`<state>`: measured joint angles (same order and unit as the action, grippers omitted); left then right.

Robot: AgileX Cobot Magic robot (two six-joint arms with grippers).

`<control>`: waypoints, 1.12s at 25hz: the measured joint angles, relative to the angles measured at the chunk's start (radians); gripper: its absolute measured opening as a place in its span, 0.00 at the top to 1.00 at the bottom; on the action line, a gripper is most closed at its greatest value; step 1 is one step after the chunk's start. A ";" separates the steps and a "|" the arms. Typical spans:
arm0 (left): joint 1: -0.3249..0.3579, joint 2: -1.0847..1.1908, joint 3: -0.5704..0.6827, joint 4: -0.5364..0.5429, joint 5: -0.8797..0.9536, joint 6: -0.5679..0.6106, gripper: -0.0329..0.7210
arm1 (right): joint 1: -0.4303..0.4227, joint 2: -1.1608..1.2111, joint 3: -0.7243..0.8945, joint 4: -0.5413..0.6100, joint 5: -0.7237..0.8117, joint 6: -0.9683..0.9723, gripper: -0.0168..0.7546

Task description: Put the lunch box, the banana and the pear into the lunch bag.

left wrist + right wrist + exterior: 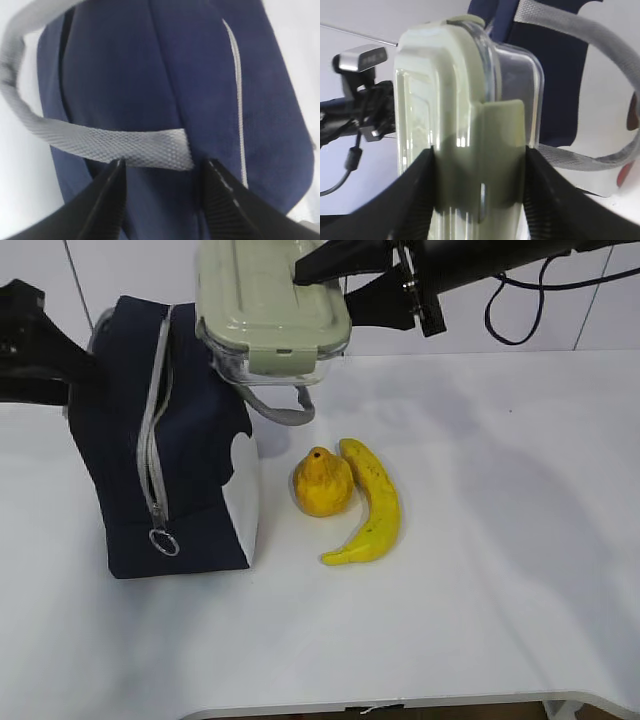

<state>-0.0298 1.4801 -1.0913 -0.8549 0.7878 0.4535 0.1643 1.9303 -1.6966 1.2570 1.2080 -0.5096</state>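
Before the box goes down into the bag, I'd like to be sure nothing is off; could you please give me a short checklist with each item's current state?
1. Right hand closed on the lunch box: ok.
2. Lid clipped on the box: ok.
3. Box raised above the lunch bag: ok.
4. Bag mouth open for the box: cannot tell; the side zipper looks open.
5. Left hand holding the grey handle: not yet; fingers straddle it.
6. Banana and pear clear of the bag: ok.

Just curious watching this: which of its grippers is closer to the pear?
Right. The right gripper holds the lunch box above and behind the pear; the left gripper is beyond the lunch bag.
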 joint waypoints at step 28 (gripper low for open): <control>0.000 -0.005 -0.001 -0.134 0.072 0.126 0.96 | 0.082 0.039 0.000 -0.027 -0.108 -0.028 0.47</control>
<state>-0.0298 1.4750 -1.0919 -0.9888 0.8598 0.5796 0.2466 1.9690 -1.6966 1.2298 1.1002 -0.5372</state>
